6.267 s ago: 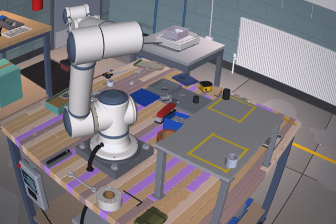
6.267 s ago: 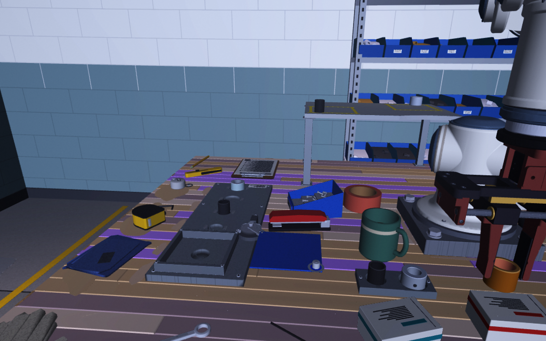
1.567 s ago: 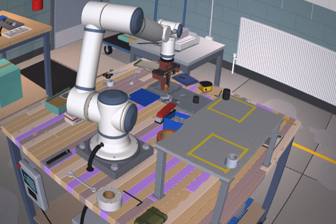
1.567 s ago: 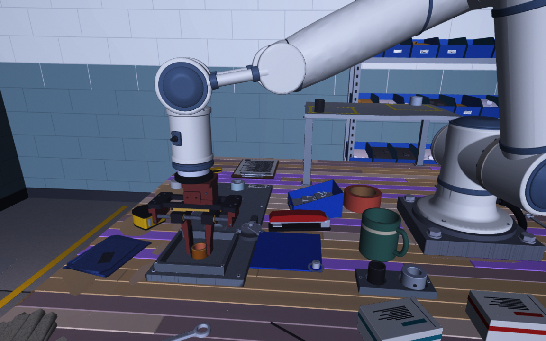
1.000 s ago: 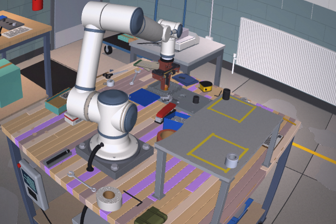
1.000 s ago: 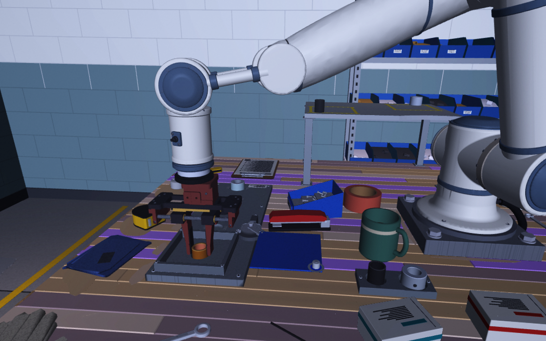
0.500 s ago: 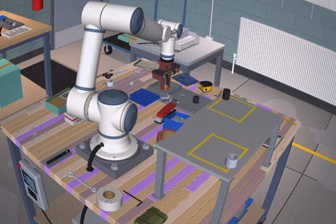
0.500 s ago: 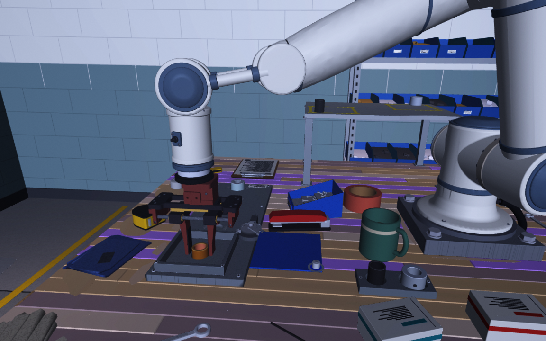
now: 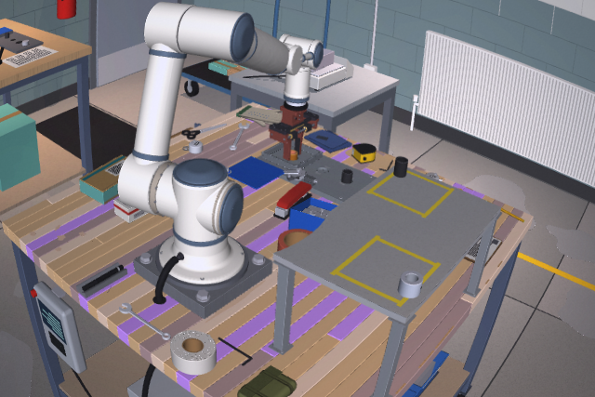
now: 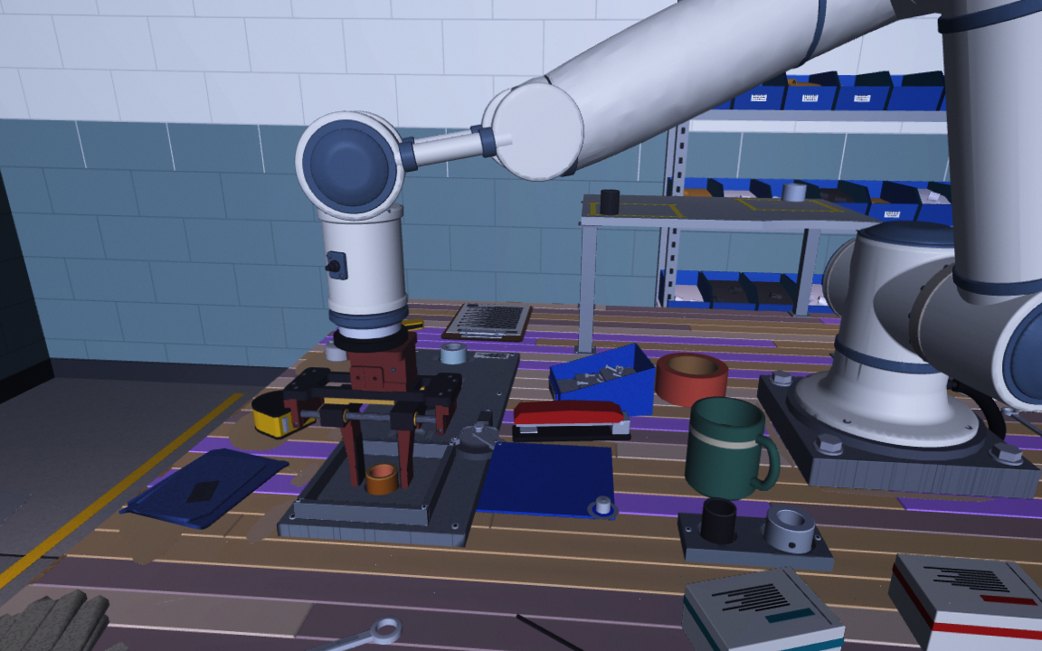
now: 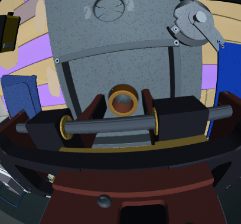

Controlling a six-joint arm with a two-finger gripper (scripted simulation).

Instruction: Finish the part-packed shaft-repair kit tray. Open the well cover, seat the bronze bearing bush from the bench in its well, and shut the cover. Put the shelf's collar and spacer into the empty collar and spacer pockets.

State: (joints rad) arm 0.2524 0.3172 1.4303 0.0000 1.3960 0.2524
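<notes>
My gripper (image 10: pixel 380 476) (image 9: pixel 293 151) (image 11: pixel 123 101) hangs straight down over the near end of the grey kit tray (image 10: pixel 395 453) (image 9: pixel 307 167), open, with the bronze bearing bush (image 10: pixel 382 479) (image 11: pixel 123 100) (image 9: pixel 293 155) standing upright in the tray's well between the fingers, held by neither. The blue well cover (image 10: pixel 548 478) (image 9: pixel 254 171) lies swung aside, flat on the bench beside the tray. A round latch (image 11: pixel 193 27) (image 10: pixel 478 436) sits at the tray's edge. On the raised shelf (image 9: pixel 389 234), a black spacer (image 9: pixel 401 167) (image 10: pixel 609 201) and a silver collar (image 9: pixel 411 284) (image 10: pixel 793 192) stand apart.
The robot base (image 9: pixel 204 258) occupies the bench middle. A red stapler (image 10: pixel 569 417), blue parts bin (image 10: pixel 602 376), tape roll (image 10: pixel 691 378) and green mug (image 10: pixel 727 447) stand beside the tray. A small plate (image 10: pixel 756 538) carries another black spacer and silver collar. A yellow tape measure (image 10: pixel 272 414) lies on the tray's far side.
</notes>
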